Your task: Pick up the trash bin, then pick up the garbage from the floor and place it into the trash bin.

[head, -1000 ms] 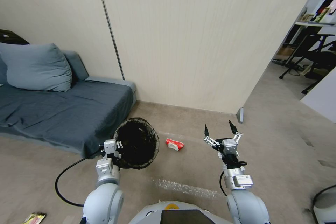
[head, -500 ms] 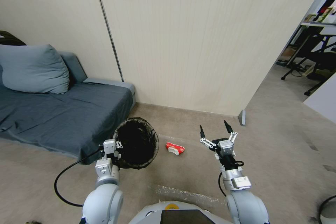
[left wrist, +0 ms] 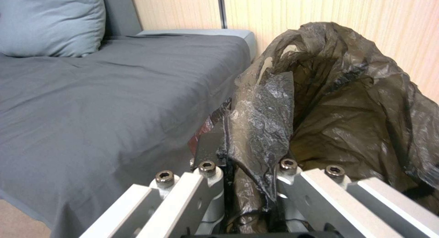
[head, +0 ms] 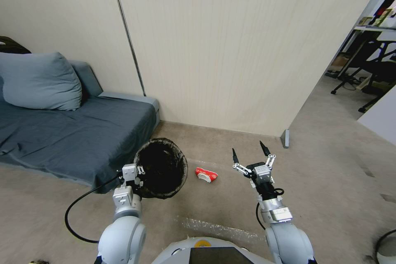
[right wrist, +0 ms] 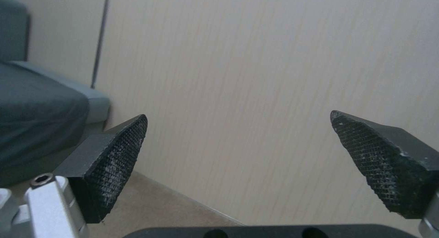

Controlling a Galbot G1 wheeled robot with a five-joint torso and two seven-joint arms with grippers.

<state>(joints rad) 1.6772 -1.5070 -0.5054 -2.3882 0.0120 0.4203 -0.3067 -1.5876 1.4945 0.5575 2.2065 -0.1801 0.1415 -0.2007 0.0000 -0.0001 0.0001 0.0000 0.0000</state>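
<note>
The trash bin point(head: 161, 168), lined with a crinkled black bag, hangs off the floor beside the sofa, with my left gripper point(head: 133, 178) shut on its near rim. In the left wrist view the bag-covered rim point(left wrist: 260, 128) sits pinched between the fingers of the left gripper point(left wrist: 249, 169). One piece of garbage, a red-and-white packet point(head: 206, 174), lies on the floor just right of the bin. My right gripper point(head: 248, 152) hovers open to the right of the packet, fingertips pointing toward the wall; its pads point(right wrist: 120, 152) hold nothing.
A grey sofa point(head: 70, 132) with a cushion point(head: 37, 81) stands at the left, close to the bin. A beige wall point(head: 231, 49) rises straight ahead. A shiny strip of tape point(head: 214, 227) lies on the floor near my base. Open floor extends to the right toward chairs point(head: 363, 78).
The right gripper has shifted slightly left and lower, still open. The whole view shifted a second ago as the camera moved. The left gripper keeps its hold on the bin.
</note>
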